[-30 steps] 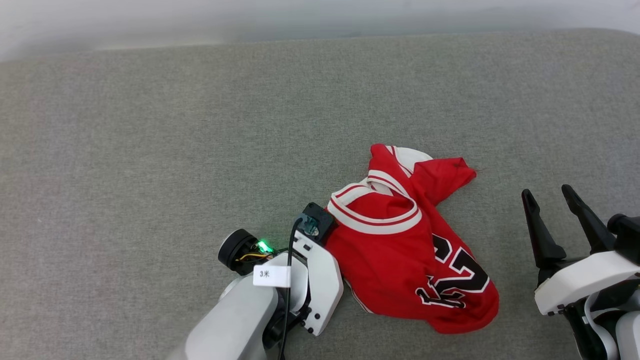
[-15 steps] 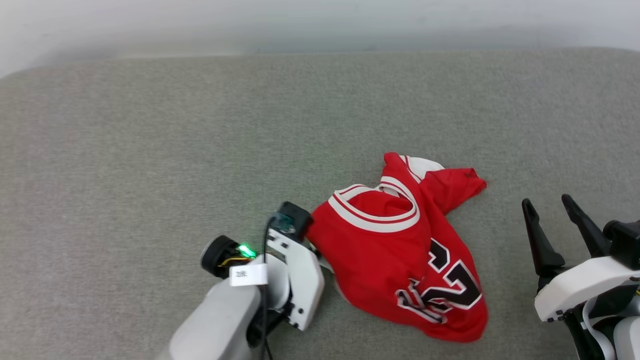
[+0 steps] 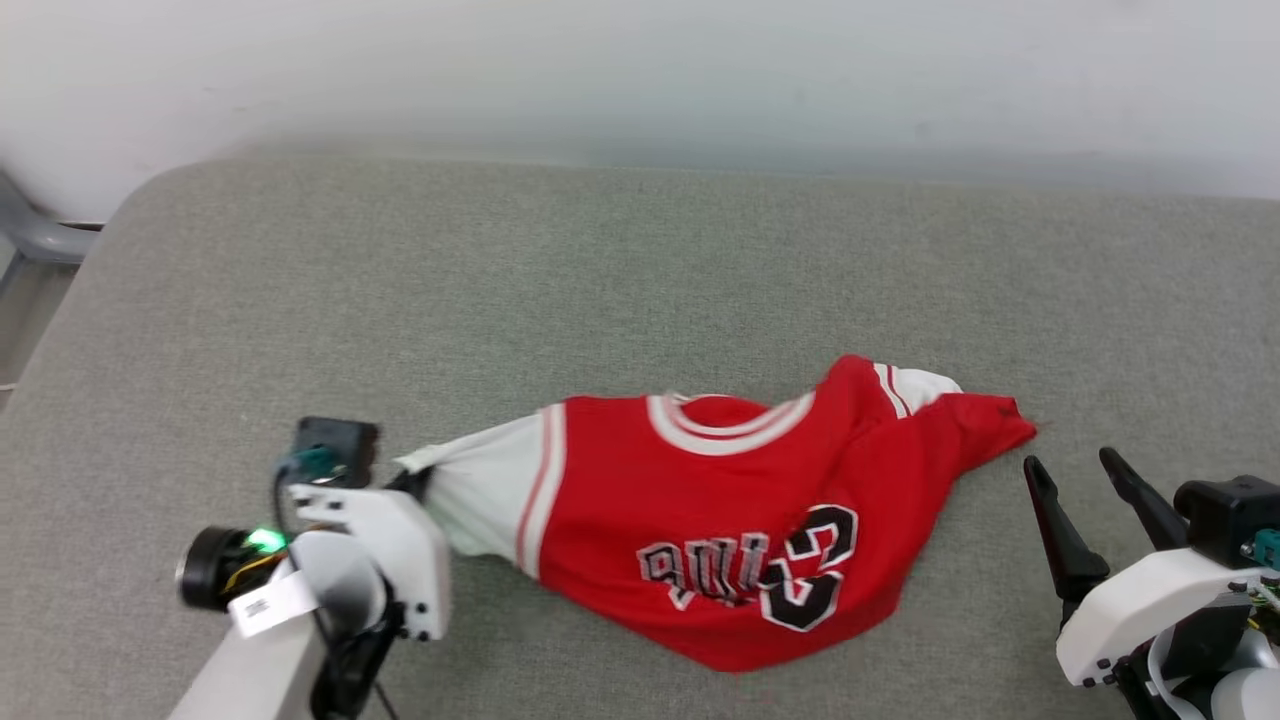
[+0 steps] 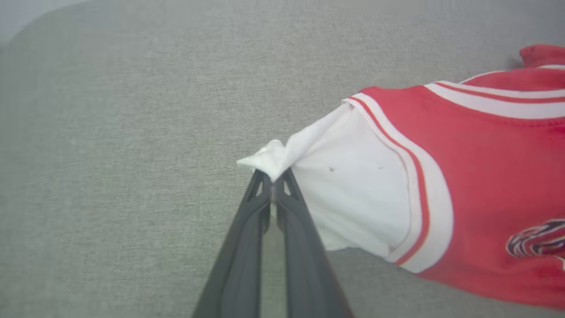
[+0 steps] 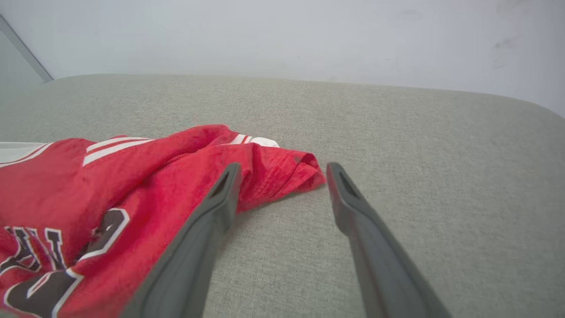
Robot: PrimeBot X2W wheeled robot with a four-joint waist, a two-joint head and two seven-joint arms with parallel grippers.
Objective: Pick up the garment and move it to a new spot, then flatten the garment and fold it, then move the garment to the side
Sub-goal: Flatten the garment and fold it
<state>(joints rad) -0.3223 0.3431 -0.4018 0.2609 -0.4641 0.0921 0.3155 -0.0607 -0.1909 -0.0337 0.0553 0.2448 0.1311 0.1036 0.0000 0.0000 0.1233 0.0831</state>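
Observation:
The garment (image 3: 720, 510) is a red jersey with a white sleeve, striped trim and black lettering, lying stretched out sideways on the grey padded surface (image 3: 640, 280). My left gripper (image 3: 415, 478) is shut on the tip of the white sleeve at the garment's left end. In the left wrist view the left gripper (image 4: 273, 176) pinches a bunched white point of the garment (image 4: 463, 176). My right gripper (image 3: 1075, 480) stands open just right of the garment's red right corner. The right wrist view has that corner of the garment (image 5: 282, 172) lying between the fingers (image 5: 220, 198) without touching them.
A pale wall (image 3: 640, 70) runs behind the padded surface. The surface's rounded left corner (image 3: 150, 190) is near, with a grey curved bar (image 3: 40, 235) beyond it. Bare padding stretches behind the garment and to the far right.
My left gripper closed on the white sleeve and drew it leftward, stretching the crumpled garment out sideways. The head camera has also shifted. The right gripper stays open in place.

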